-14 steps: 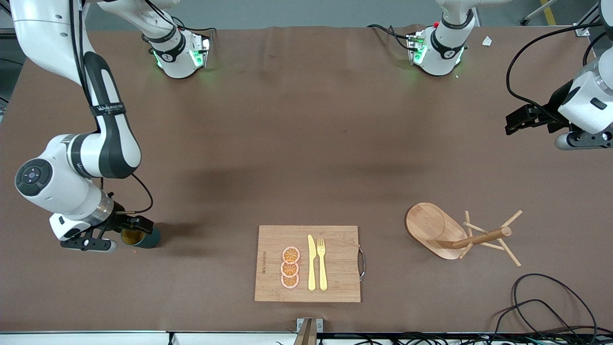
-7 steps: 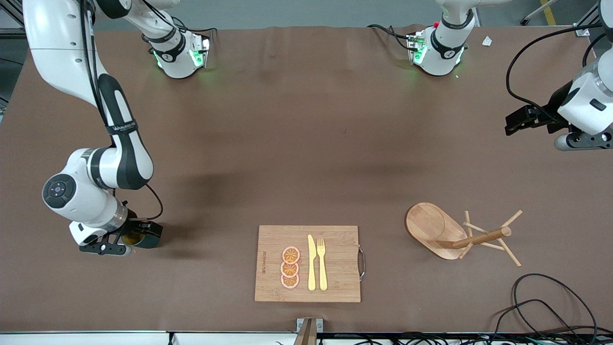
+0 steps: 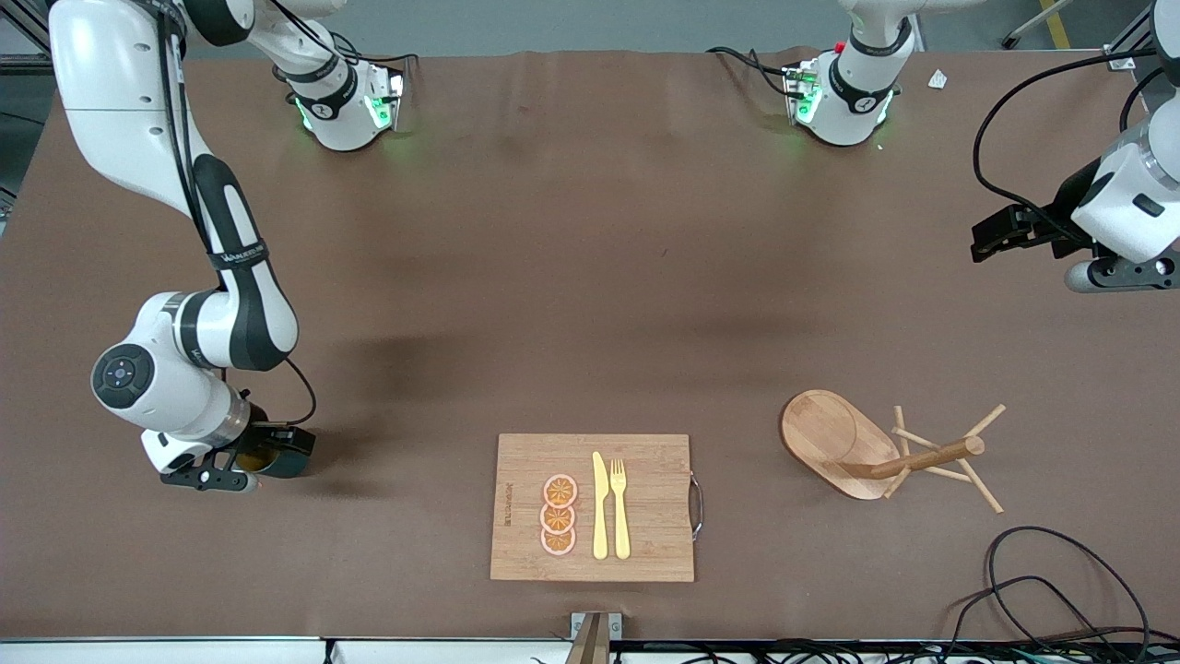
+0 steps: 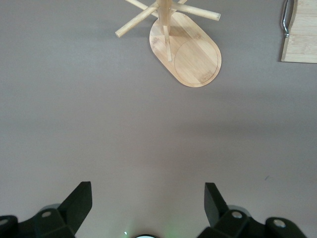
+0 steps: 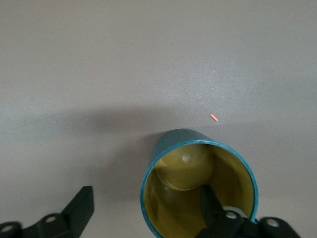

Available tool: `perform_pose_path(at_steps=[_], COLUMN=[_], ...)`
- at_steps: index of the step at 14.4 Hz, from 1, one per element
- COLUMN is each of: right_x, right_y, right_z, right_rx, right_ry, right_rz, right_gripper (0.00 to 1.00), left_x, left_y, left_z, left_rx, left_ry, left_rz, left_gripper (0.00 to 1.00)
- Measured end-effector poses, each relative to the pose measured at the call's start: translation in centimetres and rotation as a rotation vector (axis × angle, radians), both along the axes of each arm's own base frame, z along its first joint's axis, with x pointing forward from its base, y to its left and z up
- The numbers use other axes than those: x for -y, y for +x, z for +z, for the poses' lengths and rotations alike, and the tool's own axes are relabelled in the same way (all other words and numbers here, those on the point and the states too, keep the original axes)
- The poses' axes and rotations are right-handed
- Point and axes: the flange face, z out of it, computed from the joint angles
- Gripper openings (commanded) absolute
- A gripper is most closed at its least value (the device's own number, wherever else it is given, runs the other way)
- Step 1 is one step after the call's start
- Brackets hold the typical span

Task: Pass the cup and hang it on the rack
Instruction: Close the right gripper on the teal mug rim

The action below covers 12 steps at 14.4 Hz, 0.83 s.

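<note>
The dark teal cup (image 3: pixel 281 459) with a mustard-yellow inside stands upright on the table toward the right arm's end. My right gripper (image 3: pixel 251 458) is low at it and open. In the right wrist view one finger (image 5: pixel 214 206) is inside the cup (image 5: pixel 198 186) and the other finger is outside, so the gripper (image 5: pixel 147 201) straddles its wall. The cup's handle is hidden. The wooden rack (image 3: pixel 857 445) stands toward the left arm's end and shows in the left wrist view (image 4: pixel 187 52). My left gripper (image 3: pixel 996 235) waits open and empty, high over the table (image 4: pixel 147 196).
A bamboo cutting board (image 3: pixel 645 553) with a yellow knife, a fork and orange slices lies at the near middle; its corner shows in the left wrist view (image 4: pixel 299 34). Black cables (image 3: pixel 1060 590) lie at the near edge by the rack. A small orange speck (image 5: pixel 214 117) lies by the cup.
My right arm has shifted toward the cup and its gripper now covers more of it. The cup, the rack and the left arm have stayed put.
</note>
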Motion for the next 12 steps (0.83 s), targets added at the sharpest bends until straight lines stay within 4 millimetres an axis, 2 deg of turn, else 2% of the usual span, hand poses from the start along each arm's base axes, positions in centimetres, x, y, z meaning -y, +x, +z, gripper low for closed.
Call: perform_pose_path(at_steps=[2,4,12], right_x=[-0.04,-0.04,-0.05], right_y=[0.02,0.06,0.10], right_z=[0.01,0.07,0.13], right_rx=[0.001,0.002,0.003], right_ry=[0.000,0.001,0.001], right_rz=[0.000,0.000,0.000], right_gripper=[0.77,0.67,0.21], left_x=[0.00,0.00,0.00], left_y=[0.00,0.00,0.00], left_z=[0.00,0.00,-0.08], left_rx=[0.000,0.000,-0.002], left_ry=[0.000,0.000,0.000], left_rz=[0.000,0.000,0.000], left_gripper=[1.00,1.00,1.00])
